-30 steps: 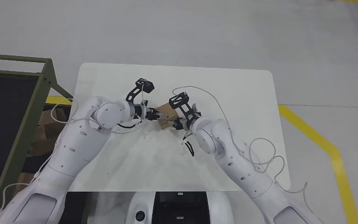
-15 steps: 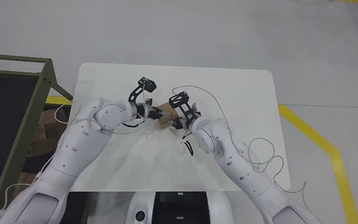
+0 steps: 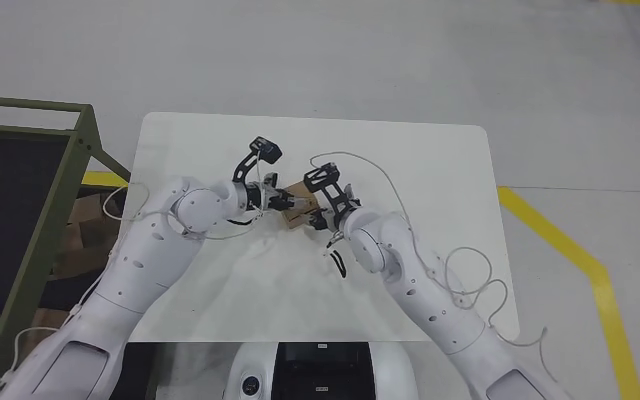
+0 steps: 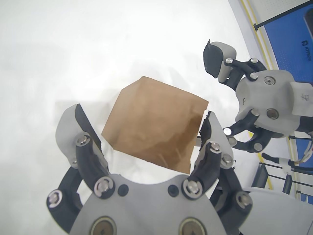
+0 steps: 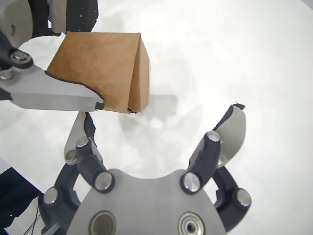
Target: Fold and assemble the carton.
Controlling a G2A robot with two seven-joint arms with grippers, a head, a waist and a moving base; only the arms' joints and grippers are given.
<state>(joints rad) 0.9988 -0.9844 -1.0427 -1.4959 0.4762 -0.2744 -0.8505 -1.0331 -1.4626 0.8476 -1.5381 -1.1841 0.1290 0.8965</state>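
The brown carton (image 3: 294, 208) is partly folded into a wedge with one flap standing along its side (image 5: 140, 74). It hangs a little above the white table (image 3: 420, 160) and casts a shadow below. My left gripper (image 3: 274, 203) is wide open across its width, one finger (image 4: 83, 128) on one edge and the other finger (image 4: 207, 133) on the opposite edge. My right gripper (image 3: 322, 216) stands open and empty just beside the carton (image 4: 154, 128), with its fingertips (image 5: 233, 118) short of the carton's near corner. The right gripper (image 4: 217, 96) is also seen past the carton in the left wrist view.
A dark bin with a green frame (image 3: 45, 160) stands off the table's left edge. A small black loop (image 3: 340, 265) lies on the table by the right forearm. Yellow floor tape (image 3: 565, 245) runs to the right. The table's far and right parts are bare.
My left gripper has shifted slightly to the right with the carton, nearer the right gripper. The right arm has barely moved.
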